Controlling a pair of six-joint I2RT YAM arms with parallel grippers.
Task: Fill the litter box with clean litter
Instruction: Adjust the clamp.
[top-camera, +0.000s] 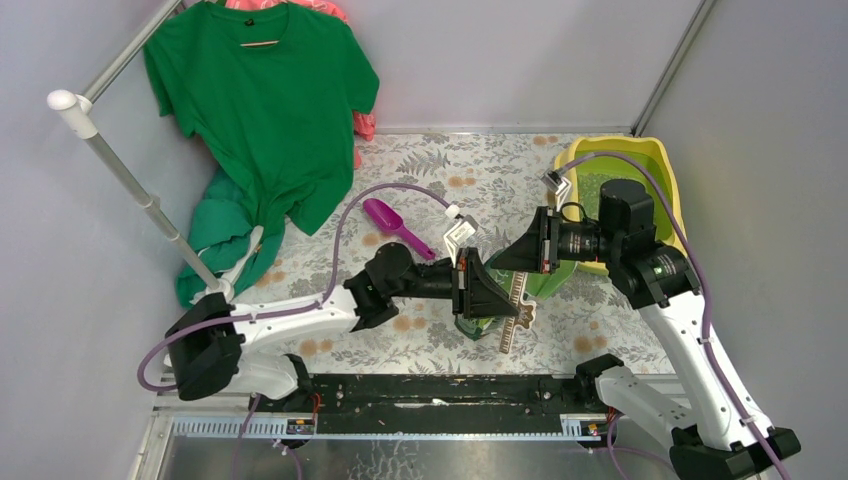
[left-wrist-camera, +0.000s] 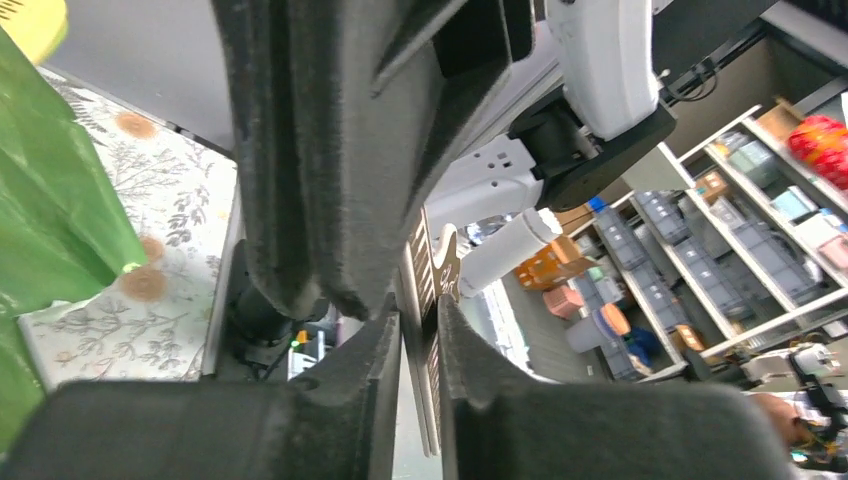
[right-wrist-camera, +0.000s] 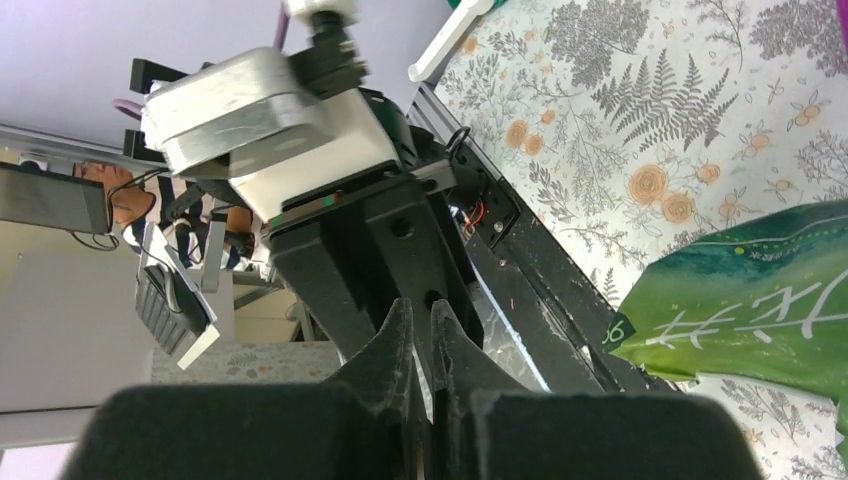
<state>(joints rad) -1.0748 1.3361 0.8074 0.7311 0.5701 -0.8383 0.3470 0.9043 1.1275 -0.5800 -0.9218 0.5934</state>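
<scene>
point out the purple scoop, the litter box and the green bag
purple scoop (top-camera: 384, 214), top external view, on its bowl
litter box (top-camera: 655, 146), top external view, on the yellow far rim
green bag (right-wrist-camera: 760, 300), right wrist view, on its printed face

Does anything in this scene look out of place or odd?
Yes: a green T-shirt hangs at the far left, with green cloth heaped below it at the floral table edge. Clothing does not belong with the litter box.

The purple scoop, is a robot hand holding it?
No, the purple scoop lies by itself on the flowery table, with nothing gripping it.
</scene>
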